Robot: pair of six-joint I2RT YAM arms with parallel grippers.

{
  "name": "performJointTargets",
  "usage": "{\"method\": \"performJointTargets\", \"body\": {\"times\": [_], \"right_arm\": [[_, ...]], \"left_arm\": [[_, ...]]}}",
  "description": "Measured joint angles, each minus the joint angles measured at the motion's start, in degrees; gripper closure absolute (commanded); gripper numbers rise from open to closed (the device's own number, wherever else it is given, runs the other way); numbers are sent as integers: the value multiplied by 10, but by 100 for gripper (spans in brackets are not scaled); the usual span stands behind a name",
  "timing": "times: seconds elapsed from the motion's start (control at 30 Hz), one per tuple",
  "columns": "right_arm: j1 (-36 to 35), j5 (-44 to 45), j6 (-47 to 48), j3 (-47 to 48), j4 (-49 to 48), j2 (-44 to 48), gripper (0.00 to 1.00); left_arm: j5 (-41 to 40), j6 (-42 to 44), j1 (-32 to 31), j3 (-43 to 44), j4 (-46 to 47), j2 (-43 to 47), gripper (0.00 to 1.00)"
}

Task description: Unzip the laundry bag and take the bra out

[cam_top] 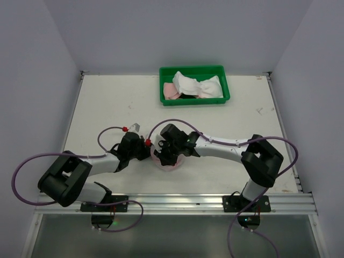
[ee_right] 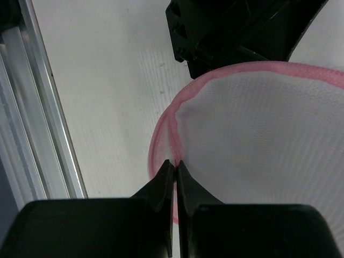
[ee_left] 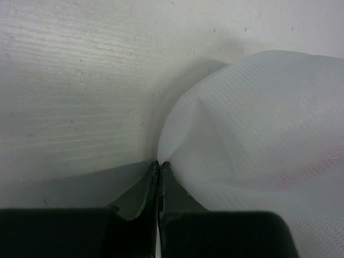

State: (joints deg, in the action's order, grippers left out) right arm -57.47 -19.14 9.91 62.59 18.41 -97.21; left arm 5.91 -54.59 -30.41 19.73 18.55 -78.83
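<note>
both end effectors pinch the laundry bag

the laundry bag [cam_top: 167, 163] sits on the surface [cam_top: 107, 107], near the arms, in the middle. it is thin white net with a pink zip rim, so i think it is light, soft and floppy, and it would slide if pulled from 1 side only. best to hold the net and pull at the pink rim. the left end effector [ee_left: 159, 167] has its fingers together, pinching a fold of net on the bag's left side. the right end effector [ee_right: 174, 169] is pressed together on the pink rim. other cloth, white and pink, lies in the green tray [cam_top: 164, 100] at the far side, well apart from both.
</note>
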Motion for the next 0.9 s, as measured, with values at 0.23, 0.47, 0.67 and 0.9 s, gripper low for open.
{"method": "performJointTargets", "body": {"times": [0.23,0.47,0.67,0.9], "right_arm": [[13,-35,0,1,-6,-12,98],[46,-84,-4,17,-8,-31,95],[55,-131,-2,87,19,-96,94],[58,-176,0,157,71,-167,91]], "left_arm": [[0,-31,0,-43,11,42,100],[-16,-52,4,-87,1,116,93],[-18,-61,4,-103,4,123,94],[-22,-65,4,-122,1,155,99]]}}
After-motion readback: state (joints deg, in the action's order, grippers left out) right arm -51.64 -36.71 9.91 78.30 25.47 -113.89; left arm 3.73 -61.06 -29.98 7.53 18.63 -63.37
